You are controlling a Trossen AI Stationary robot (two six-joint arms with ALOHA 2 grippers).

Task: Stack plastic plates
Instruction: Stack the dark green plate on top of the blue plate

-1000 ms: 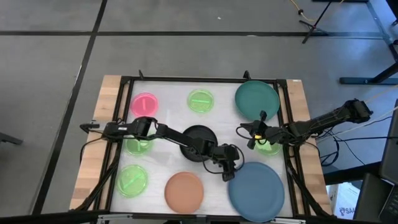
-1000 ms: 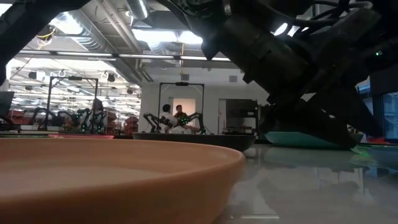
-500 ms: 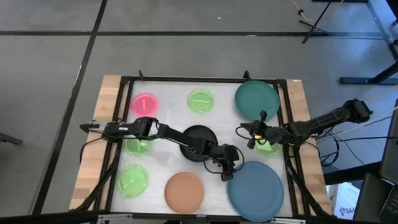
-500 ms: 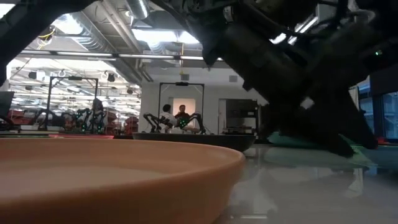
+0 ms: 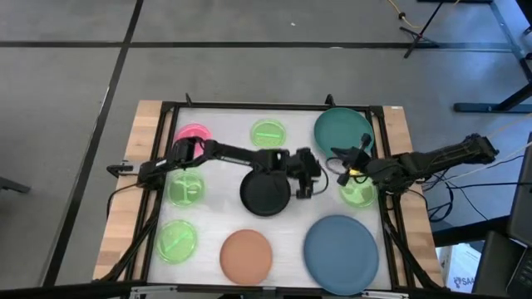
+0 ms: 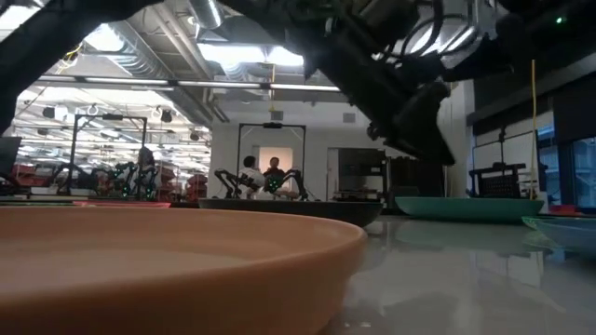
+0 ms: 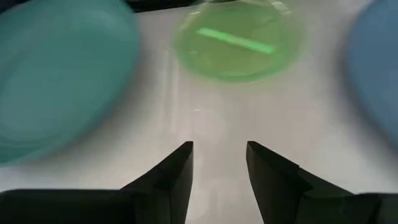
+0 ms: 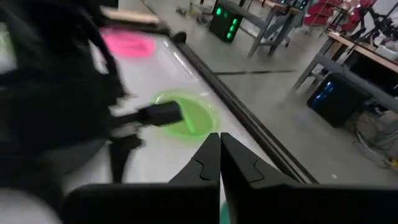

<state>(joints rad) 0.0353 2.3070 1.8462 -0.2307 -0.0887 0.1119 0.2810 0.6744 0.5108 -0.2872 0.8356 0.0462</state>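
The terracotta-orange plate [image 5: 246, 254] lies nearest, at the bottom edge of the high view just left of centre, with a neon-green plate [image 5: 176, 241] to its left and the slate-blue plate [image 5: 342, 249] to its right at bottom right. Bare white table [image 5: 291, 216] lies between these and the middle row.

In the middle of the frame sits the black plate [image 5: 265, 192]. The left arm reaches in from the left edge across the table, its left gripper [image 5: 306, 173] raised just above and right of the black plate's rim; in the left wrist view its fingers [image 7: 176, 169] stand a narrow gap apart with nothing between them. A second neon-green plate [image 5: 185, 189] lies under that arm at centre left.

The right arm comes in from the right edge; the right gripper [image 5: 345, 158] hovers right of centre, beside a neon-green plate [image 5: 358, 193] at the right rail, its fingers [image 8: 205, 160] pressed together on nothing.

Farthest, along the top edge, lie the pink plate [image 5: 194, 133] at upper left, another neon-green plate [image 5: 268, 134] at top centre, and the teal plate [image 5: 341, 131] at upper right. No plate rests on another.
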